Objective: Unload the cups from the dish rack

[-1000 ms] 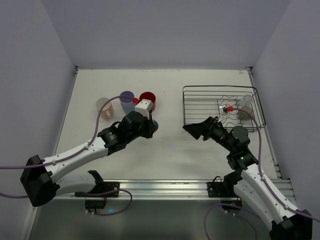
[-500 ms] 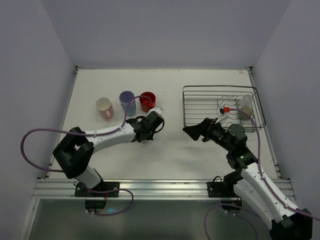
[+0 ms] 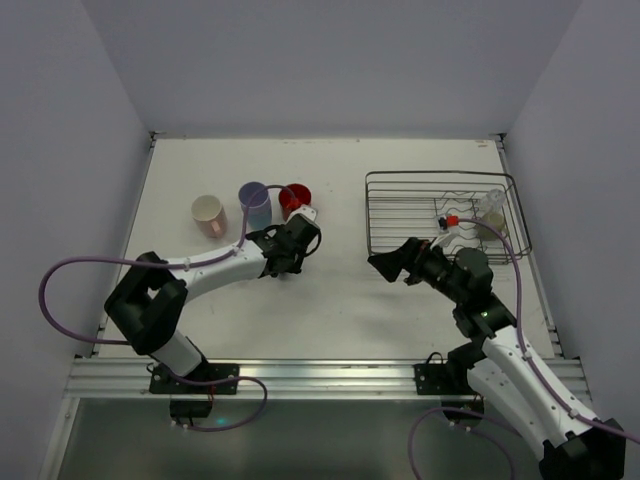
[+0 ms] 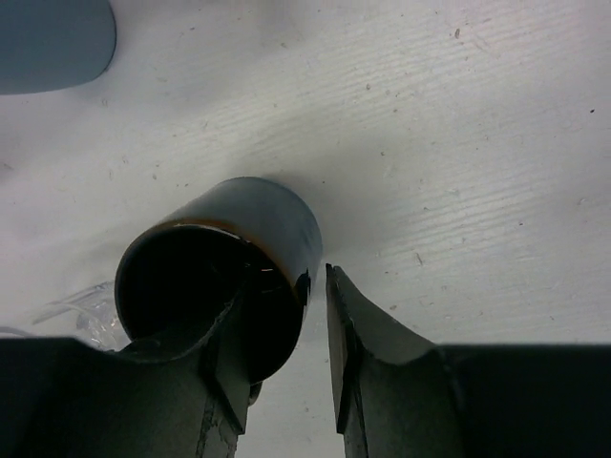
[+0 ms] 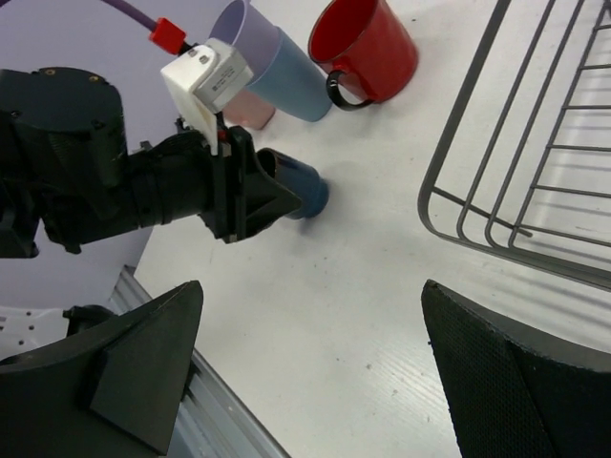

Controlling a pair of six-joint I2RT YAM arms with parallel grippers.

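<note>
A dark navy cup (image 4: 224, 258) stands on the table; it also shows in the right wrist view (image 5: 305, 191). My left gripper (image 4: 286, 305) straddles its wall, one finger inside the cup and one outside. A thin gap shows at the outer finger, so the jaws are slightly open. In the top view my left gripper (image 3: 298, 236) hides this cup. A pink cup (image 3: 208, 214), a lavender cup (image 3: 254, 203) and a red cup (image 3: 294, 199) stand just behind it. My right gripper (image 3: 385, 262) is wide open and empty, at the dish rack's front-left corner.
A pale cup (image 3: 490, 222) stands at the rack's right end, partly behind my right arm's cable. The rack's wire corner (image 5: 477, 191) shows in the right wrist view. White walls close in the table on three sides. A metal rail runs along the near edge.
My left arm came down and stretched low over the table, bringing the navy cup down beside the red cup, then shifted slightly back-left. My right arm has hardly moved.
</note>
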